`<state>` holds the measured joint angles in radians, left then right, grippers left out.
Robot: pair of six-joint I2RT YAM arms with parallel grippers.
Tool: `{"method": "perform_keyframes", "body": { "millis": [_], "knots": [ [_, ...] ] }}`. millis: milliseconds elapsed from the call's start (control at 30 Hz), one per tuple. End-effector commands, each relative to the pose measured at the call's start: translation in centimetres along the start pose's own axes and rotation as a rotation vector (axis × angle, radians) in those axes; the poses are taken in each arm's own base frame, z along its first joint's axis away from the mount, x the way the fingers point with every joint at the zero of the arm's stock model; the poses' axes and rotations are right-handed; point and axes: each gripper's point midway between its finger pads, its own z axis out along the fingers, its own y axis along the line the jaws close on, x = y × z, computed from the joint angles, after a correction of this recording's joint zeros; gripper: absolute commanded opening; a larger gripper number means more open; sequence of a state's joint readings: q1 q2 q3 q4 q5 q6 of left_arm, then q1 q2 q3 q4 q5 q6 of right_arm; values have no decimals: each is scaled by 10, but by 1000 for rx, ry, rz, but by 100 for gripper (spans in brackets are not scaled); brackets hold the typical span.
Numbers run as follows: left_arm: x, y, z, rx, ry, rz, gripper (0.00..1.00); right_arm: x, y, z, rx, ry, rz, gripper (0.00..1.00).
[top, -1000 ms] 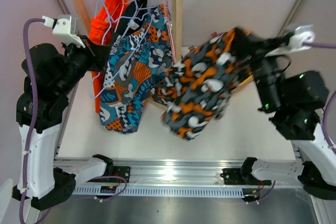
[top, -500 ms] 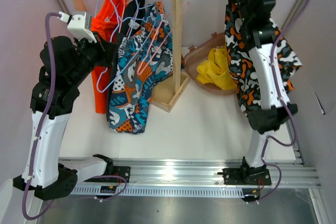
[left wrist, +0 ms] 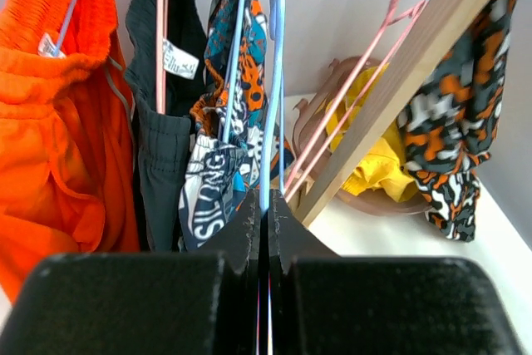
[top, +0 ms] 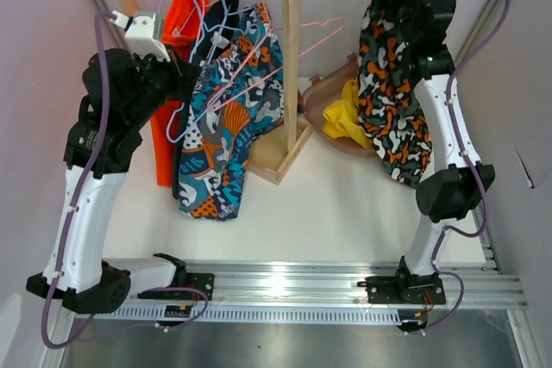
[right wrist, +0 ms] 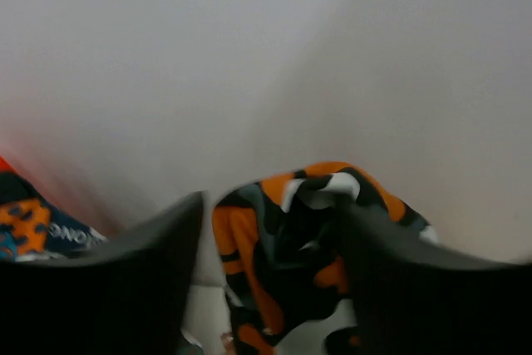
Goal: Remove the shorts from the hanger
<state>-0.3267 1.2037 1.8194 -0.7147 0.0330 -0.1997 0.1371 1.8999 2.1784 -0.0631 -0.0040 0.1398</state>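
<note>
On the wooden rack (top: 293, 58) hang bright orange shorts (top: 160, 140), black shorts (top: 217, 23) and teal-orange-black print shorts (top: 222, 131). My left gripper (top: 188, 84) (left wrist: 264, 197) is shut on the wire of a blue hanger (left wrist: 272, 81) carrying the print shorts (left wrist: 218, 197). The camouflage shorts (top: 392, 101) (right wrist: 266, 263) dangle from my raised right gripper (top: 388, 2) (right wrist: 273, 204). Its fingers stand wide open, with the cloth between them and draped over one. Yellow shorts (top: 343, 116) lie in a brown basket (top: 319, 92) below.
A bare pink hanger (top: 323, 23) sticks out sideways past the rack's end post. The rack's wooden base (top: 280, 157) sits on the white table beside the basket. Purple walls close in behind and on both sides.
My right arm has swung back, carrying the camouflage shorts over the basket, and its jaws have opened. The pink hanger now swings bare. My left arm sank a little, still gripping.
</note>
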Motion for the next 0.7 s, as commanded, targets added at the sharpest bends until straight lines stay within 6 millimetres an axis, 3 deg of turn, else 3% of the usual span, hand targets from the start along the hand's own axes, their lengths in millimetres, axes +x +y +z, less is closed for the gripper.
{"method": "perform_keyframes", "body": {
  "millis": [0, 33, 100, 133, 167, 200, 233, 333, 433, 467, 567, 633, 667],
  "knots": [
    [-13, -4, 8, 18, -41, 28, 0, 105, -16, -8, 45, 274, 63, 96],
    [-11, -3, 14, 14, -28, 26, 0, 131, -20, -14, 58, 319, 73, 98],
    [-12, -5, 17, 11, -30, 33, 0, 128, -16, -30, 44, 262, 120, 99],
    [-14, -6, 20, 12, -36, 37, 0, 175, -23, -52, 55, 333, 139, 99],
    [-17, -10, 19, 19, -42, 39, 0, 162, -18, -64, 39, 297, 154, 99],
    [-20, -12, 18, 25, -54, 40, 0, 164, -14, -70, 22, 284, 184, 99],
    [-22, -15, 20, 31, -56, 42, 0, 188, -16, -85, 30, 335, 192, 99],
    [-32, -21, 18, 29, -78, 42, 0, 195, -10, -107, 21, 354, 193, 99],
    [-34, -34, 19, 56, -87, 41, 0, 216, -9, -137, 22, 398, 194, 99],
    [-32, -35, 21, 58, -82, 41, 0, 211, -8, -142, 17, 390, 196, 100],
    [-33, -43, 31, 72, -75, 44, 0, 221, -7, -158, 17, 418, 204, 99],
    [-37, -48, 36, 84, -82, 45, 0, 216, -4, -167, 10, 409, 210, 99],
    [-47, -51, 35, 93, -105, 44, 0, 224, -5, -174, 13, 424, 215, 99]
  ]
}}
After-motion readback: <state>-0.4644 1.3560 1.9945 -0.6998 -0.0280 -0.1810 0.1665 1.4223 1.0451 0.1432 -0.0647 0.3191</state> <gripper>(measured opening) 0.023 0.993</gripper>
